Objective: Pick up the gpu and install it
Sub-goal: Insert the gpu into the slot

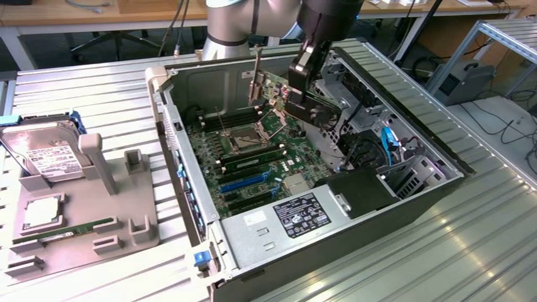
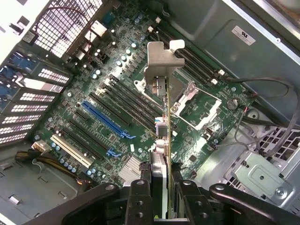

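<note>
The room is a workshop with wooden desks (image 1: 126,9) at the back and a ribbed metal worktop (image 1: 470,251) in front. From the exterior view I see the computer case (image 1: 378,233) lying on its side in the middle of the worktop with its open face up, which is what lets the arm reach straight down into it. Toward the worktop's edge on the exterior view's left sits a grey holder (image 1: 100,167) with the hard drive (image 1: 46,157) and the RAM stick (image 1: 67,231) in it, each presented for picking.

The gripper (image 1: 304,72) hangs above the open case toward its far side, clamped on the gpu (image 1: 277,91). The card is on edge above the motherboard (image 1: 285,157), well clear of it and not yet in any slot. I judge the edge-on hold is meant to bring the connector edge down square to the board.

From the wrist view, the two black fingers (image 2: 140,199) pinch the card by its flat faces, so I look along its thin edge to the silver end bracket (image 2: 161,63) at the far tip. Below it I see the processor socket (image 2: 194,101) and the memory slots, with the blue slot (image 2: 105,119) off to one side. To my eye the card hovers over the socket area, not over the expansion slots.
</note>
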You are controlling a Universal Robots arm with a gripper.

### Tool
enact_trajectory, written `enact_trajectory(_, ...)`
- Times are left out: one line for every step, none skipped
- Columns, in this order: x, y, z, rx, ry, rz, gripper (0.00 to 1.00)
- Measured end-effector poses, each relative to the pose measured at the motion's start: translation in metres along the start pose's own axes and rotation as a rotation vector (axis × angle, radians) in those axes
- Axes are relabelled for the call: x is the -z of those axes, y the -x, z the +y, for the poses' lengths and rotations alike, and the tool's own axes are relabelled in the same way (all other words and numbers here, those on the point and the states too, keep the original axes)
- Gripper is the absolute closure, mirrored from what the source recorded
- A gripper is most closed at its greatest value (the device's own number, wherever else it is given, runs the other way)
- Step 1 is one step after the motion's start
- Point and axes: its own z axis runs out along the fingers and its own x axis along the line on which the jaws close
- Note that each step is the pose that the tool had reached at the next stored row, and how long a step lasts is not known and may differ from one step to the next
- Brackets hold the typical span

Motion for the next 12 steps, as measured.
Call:
enact_trajectory(0.0,0.0,0.0,0.003,0.0,0.0001,0.73)
enact_trajectory(0.0,0.0,0.0,0.005,0.0,0.0002,0.73)
enact_trajectory(0.0,0.0,0.0,0.007,0.0,0.0002,0.73)
enact_trajectory(0.0,0.0,0.0,0.01,0.0,0.0003,0.73)
enact_trajectory(0.0,0.0,0.0,0.012,0.0,0.0004,0.73)
enact_trajectory(0.0,0.0,0.0,0.014,0.0001,0.0004,0.73)
enact_trajectory(0.0,0.0,0.0,0.018,0.0001,0.0005,0.73)
enact_trajectory(0.0,0.0,0.0,0.022,0.0001,0.0007,0.73)
enact_trajectory(0.0,0.0,0.0,0.024,0.0001,0.0008,0.73)
enact_trajectory(0.0,0.0,0.0,0.026,0.0001,0.0008,0.73)
enact_trajectory(0.0,0.0,0.0,0.028,0.0001,0.0008,0.73)
enact_trajectory(0.0,0.0,0.0,0.029,0.0001,0.0009,0.73)
